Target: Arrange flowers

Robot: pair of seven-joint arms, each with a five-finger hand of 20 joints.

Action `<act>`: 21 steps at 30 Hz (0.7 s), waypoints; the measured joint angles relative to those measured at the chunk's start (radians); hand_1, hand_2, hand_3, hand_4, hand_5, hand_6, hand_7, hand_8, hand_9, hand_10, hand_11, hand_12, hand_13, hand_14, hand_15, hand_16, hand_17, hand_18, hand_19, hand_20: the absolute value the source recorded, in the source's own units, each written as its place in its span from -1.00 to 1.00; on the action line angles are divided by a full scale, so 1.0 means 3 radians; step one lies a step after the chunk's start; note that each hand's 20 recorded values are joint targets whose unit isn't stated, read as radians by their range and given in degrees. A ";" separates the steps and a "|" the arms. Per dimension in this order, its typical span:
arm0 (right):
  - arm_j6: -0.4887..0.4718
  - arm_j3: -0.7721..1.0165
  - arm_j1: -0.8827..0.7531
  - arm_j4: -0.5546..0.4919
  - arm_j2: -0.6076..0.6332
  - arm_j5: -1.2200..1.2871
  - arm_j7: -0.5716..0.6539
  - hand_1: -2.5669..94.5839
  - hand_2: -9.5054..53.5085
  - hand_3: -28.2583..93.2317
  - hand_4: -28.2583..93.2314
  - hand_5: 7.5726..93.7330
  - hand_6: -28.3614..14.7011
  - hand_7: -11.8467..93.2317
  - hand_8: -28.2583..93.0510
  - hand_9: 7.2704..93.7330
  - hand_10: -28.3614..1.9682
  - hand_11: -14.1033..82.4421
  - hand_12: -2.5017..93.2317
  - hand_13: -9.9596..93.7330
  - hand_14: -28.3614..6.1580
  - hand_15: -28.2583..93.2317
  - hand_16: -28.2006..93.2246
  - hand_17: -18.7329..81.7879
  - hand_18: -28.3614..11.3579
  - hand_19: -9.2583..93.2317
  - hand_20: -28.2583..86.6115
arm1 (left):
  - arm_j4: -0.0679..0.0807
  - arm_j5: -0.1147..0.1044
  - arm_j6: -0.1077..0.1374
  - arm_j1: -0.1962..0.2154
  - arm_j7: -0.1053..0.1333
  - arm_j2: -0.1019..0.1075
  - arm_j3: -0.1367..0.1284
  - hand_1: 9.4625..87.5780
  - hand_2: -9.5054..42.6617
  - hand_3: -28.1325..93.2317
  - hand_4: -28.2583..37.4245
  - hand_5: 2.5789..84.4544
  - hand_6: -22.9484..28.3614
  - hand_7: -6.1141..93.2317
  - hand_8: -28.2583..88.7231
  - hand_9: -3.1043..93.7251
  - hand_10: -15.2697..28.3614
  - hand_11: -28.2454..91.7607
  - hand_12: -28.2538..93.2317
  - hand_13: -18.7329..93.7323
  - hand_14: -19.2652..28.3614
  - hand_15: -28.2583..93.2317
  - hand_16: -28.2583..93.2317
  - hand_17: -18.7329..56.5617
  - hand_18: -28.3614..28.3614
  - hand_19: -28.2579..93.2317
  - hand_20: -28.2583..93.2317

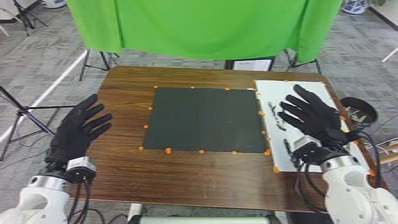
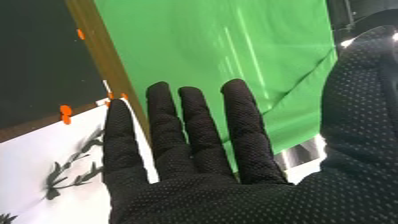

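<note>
Right hand over the white board, on my right side of the table. Fingers straight and spread, thumb well out from them, nothing pinched. Left hand off the left side of the dark mat, fingers straight and a little apart, out of the work. The task's thing: a leafy stem lying flat on the board, just beside my right fingertips in the head view; a second stem lies nearer my forearm. Wrist view shows leaves on the white surface past the edge of my glove; clearance above the board I can't judge. Step in hand, as I read it: picking up the first stem. Best done by turning the palm toward the board, bringing thumb and fingertips down either side of the bare stalk, and closing softly; a thin stem will likely roll or skid if I push from one side. Keep off the leaves, which could bend or snag on the glove. Lift straight up, check that the neighbour isn't caught, then level out before carrying. Where it should end up, I can't tell; task looks barely begun.
</note>
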 measured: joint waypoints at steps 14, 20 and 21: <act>0.0001 0.0008 -0.0008 0.0001 -0.0003 0.0000 0.0005 -0.62 -0.94 0.92 -0.97 -0.37 0.21 -0.36 -0.76 -0.33 0.11 -0.50 -0.51 -0.26 0.02 -0.25 -0.09 -0.54 -0.60 -0.03 -0.11 | -0.0001 0.0000 0.0002 0.0011 -0.0006 -0.0018 -0.0004 -0.52 -0.83 0.58 -0.95 -0.48 0.00 -0.39 -0.74 -0.54 0.24 -0.11 -0.26 -0.35 0.49 0.12 -0.57 -0.73 0.79 0.19 -0.34; 0.0002 0.0007 0.0010 0.0002 -0.0002 0.0001 0.0005 -0.62 -0.94 0.92 -0.97 -0.38 0.21 -0.36 -0.76 -0.33 0.11 -0.48 -0.50 -0.26 0.02 -0.24 -0.09 -0.54 -0.60 -0.03 -0.11 | 0.0001 0.0000 0.0002 0.0004 -0.0005 -0.0019 0.0000 -0.52 -0.83 0.58 -0.95 -0.48 0.00 -0.39 -0.74 -0.54 0.24 -0.11 -0.26 -0.35 0.49 0.12 -0.57 -0.73 0.79 0.19 -0.34; 0.0002 0.0008 0.0011 0.0002 -0.0002 0.0001 0.0005 -0.62 -0.94 0.92 -0.97 -0.38 0.21 -0.36 -0.76 -0.33 0.11 -0.48 -0.50 -0.26 0.02 -0.24 -0.09 -0.54 -0.60 -0.03 -0.11 | 0.0002 0.0000 0.0002 0.0003 -0.0005 -0.0019 0.0000 -0.52 -0.83 0.59 -0.95 -0.48 0.00 -0.39 -0.74 -0.54 0.24 -0.11 -0.26 -0.35 0.49 0.12 -0.57 -0.73 0.79 0.19 -0.34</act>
